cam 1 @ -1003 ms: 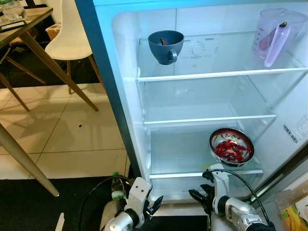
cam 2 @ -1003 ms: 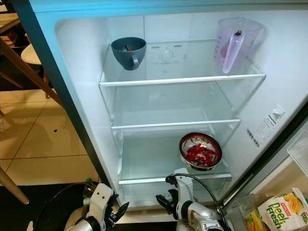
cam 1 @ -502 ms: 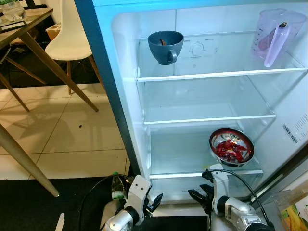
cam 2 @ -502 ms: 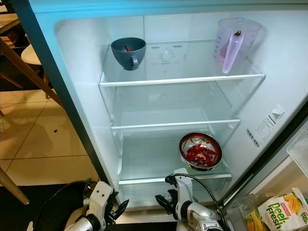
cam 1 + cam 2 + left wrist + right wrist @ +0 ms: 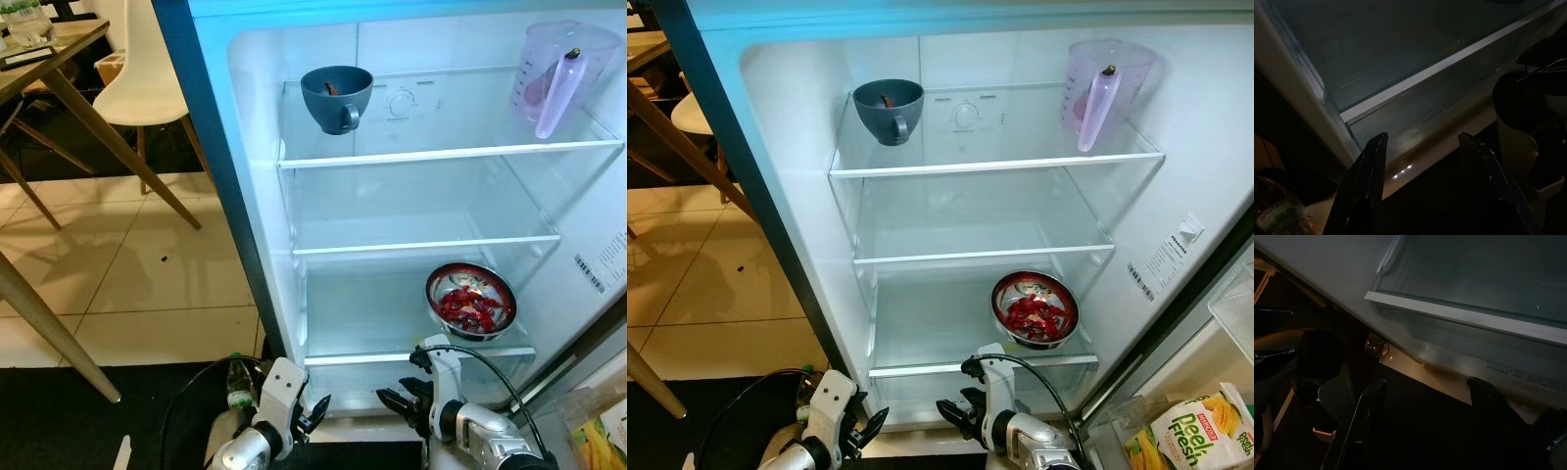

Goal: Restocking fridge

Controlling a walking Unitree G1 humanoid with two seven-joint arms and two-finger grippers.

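Note:
The fridge [image 5: 257, 245] stands open in front of me. A blue cup [image 5: 337, 93] and a pale purple pitcher [image 5: 563, 73] sit on its top glass shelf. On the lowest shelf [image 5: 372, 354], at the right, rests a metal bowl [image 5: 471, 299] of red food. The middle shelf is bare. Both grippers hang low before the fridge's bottom edge. My left gripper [image 5: 315, 416] is open with nothing between its fingers [image 5: 1364, 191]. My right gripper [image 5: 397, 403] is open too, its fingers [image 5: 1359, 426] holding nothing.
A small bottle [image 5: 237, 382] stands on the dark mat beside my left arm. A juice carton [image 5: 1190, 431] sits in the open door's rack at lower right. A wooden table [image 5: 59, 59] and white chair [image 5: 147, 69] stand on the tiled floor to the left.
The right gripper has edged slightly to the left. The view has tilted a touch; the fridge's contents have not moved.

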